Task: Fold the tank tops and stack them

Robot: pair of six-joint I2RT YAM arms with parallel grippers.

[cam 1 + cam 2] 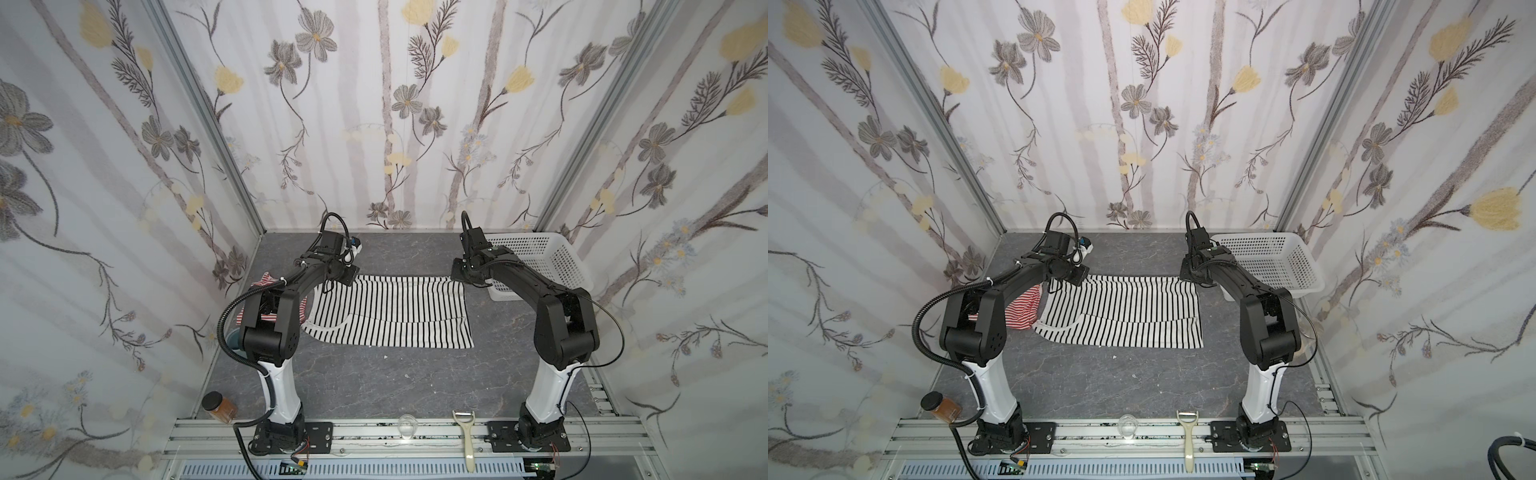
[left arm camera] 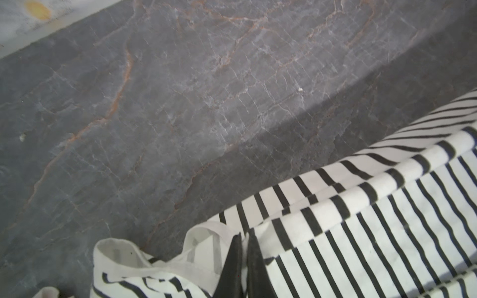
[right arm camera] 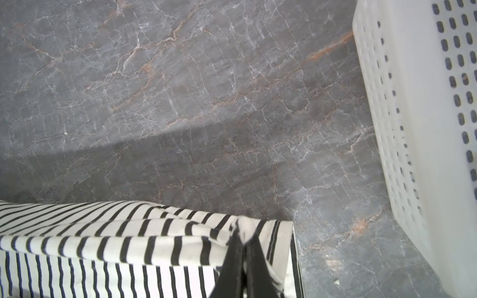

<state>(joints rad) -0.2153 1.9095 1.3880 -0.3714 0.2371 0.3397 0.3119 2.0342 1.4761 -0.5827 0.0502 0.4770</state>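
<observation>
Grey marbled tabletop [image 1: 374, 382] carries two tank tops: one black-striped top [image 1: 395, 316] spread mid-table, one red-striped top [image 1: 1022, 309] bunched just beside it, by the left arm. Of the two grippers, the left gripper [image 2: 244, 241] and the right gripper [image 3: 244, 243] each pinch a far corner of the black-striped top. One white basket [image 1: 552, 257] stands near the right gripper.

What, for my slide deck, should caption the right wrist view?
Right gripper shut on a corner of the black-striped tank top, white basket nearby.

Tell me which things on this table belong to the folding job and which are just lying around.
Job: black-striped tank top, pinched along its far edge by left gripper and right gripper; red-striped tank top.
Lying about: white basket, brown jar, peeler, clear glass.
</observation>
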